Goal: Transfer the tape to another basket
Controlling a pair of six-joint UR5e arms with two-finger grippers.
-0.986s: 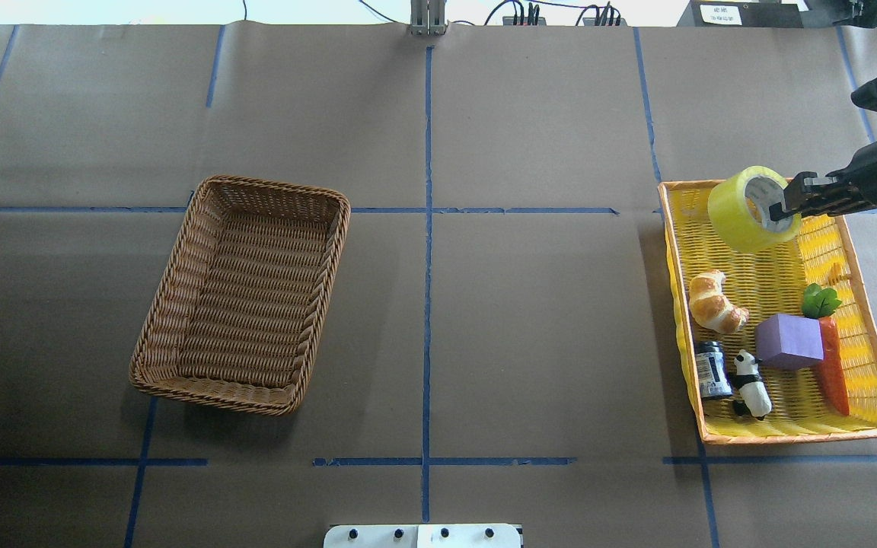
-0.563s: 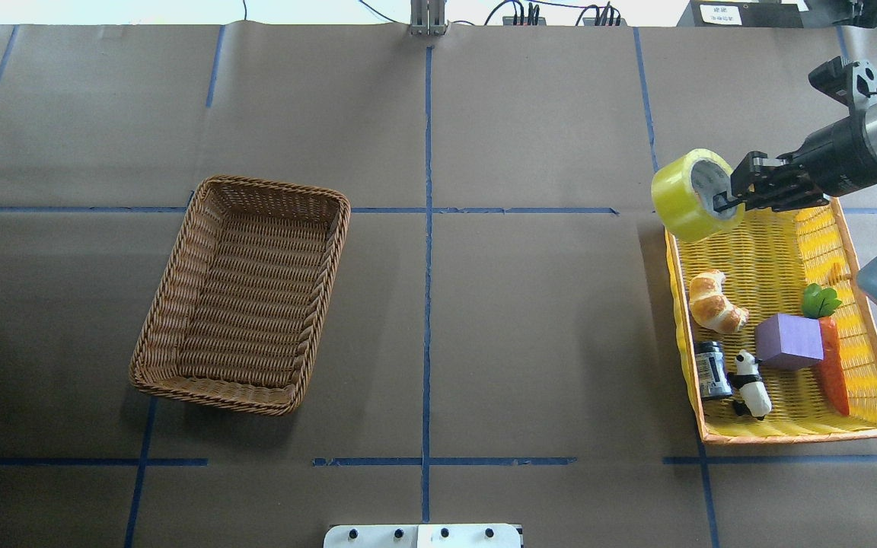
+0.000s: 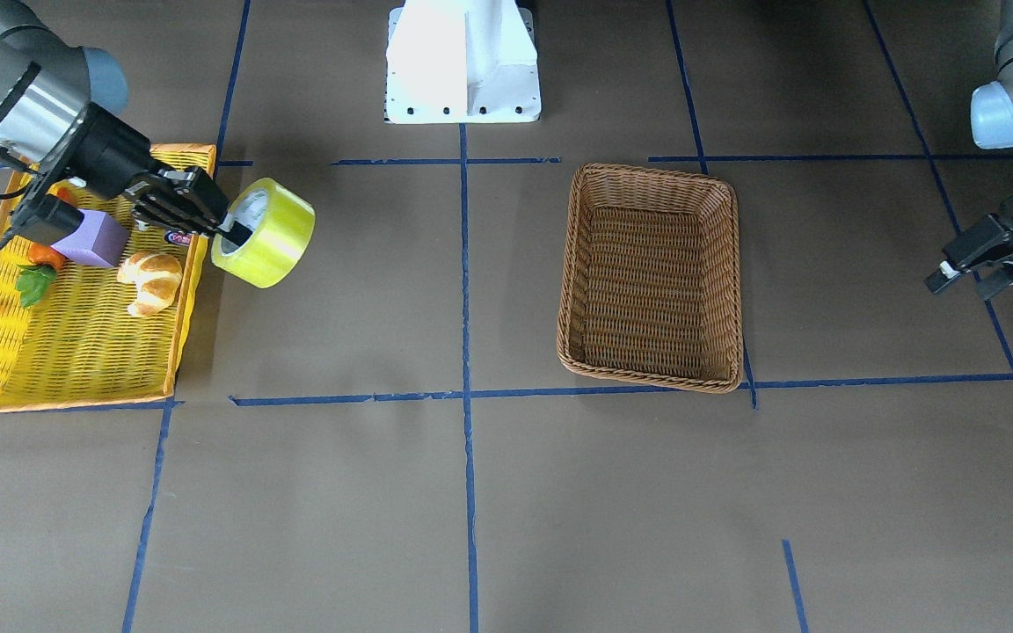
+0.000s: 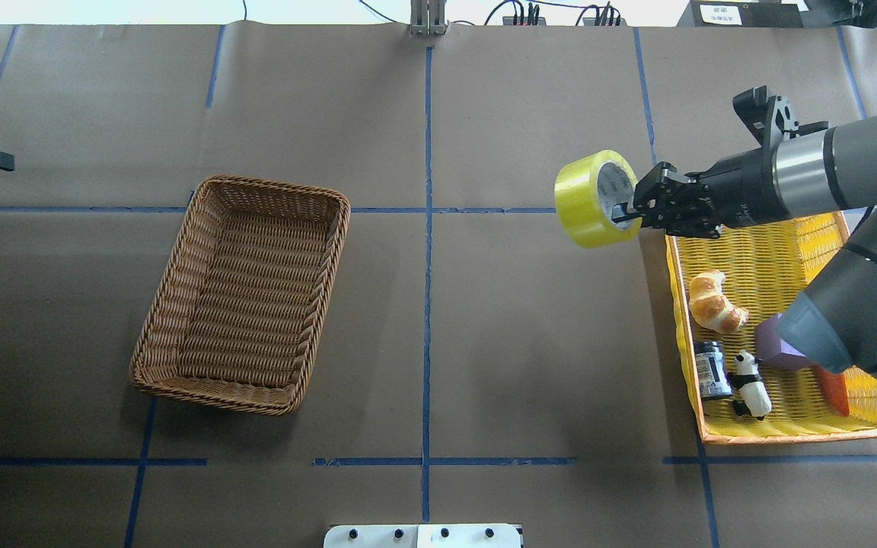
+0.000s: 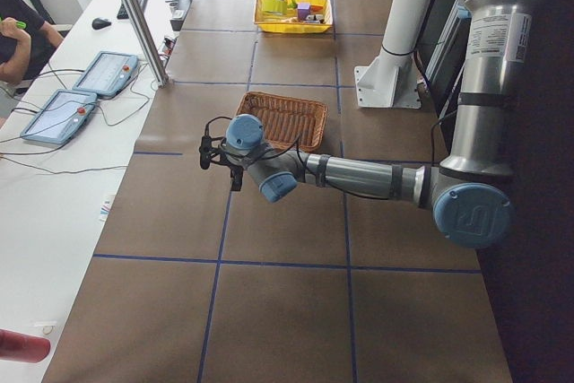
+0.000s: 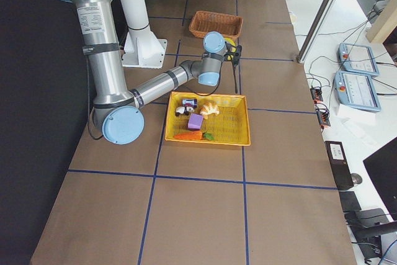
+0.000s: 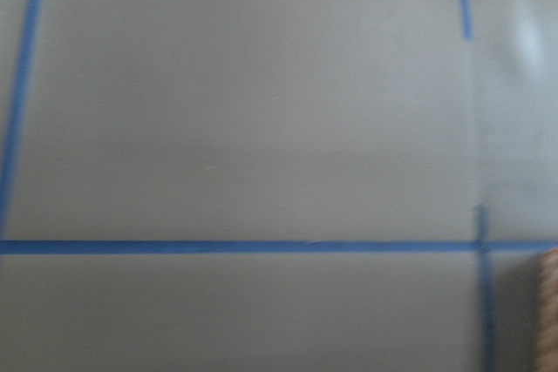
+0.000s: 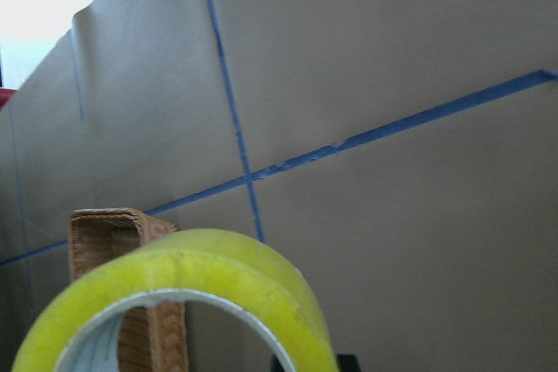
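Tape [image 4: 591,199]: one yellow-green roll, hung above the table just off the yellow tray [image 4: 796,436] at the right end. Right gripper [image 4: 624,216]: fingers pinched the roll's wall. Basket [image 4: 271,190]: lay in the left half, well apart. Left gripper [image 3: 959,264]: left edge; fingers wide open.

We are looking into a robot lab: big grey robot arms [image 5: 359,175] are reaching over a paper-covered table [image 4: 530,342], and control tablets [image 5: 106,73] are lying on a white desk [image 5: 54,213] along the table's far edge.
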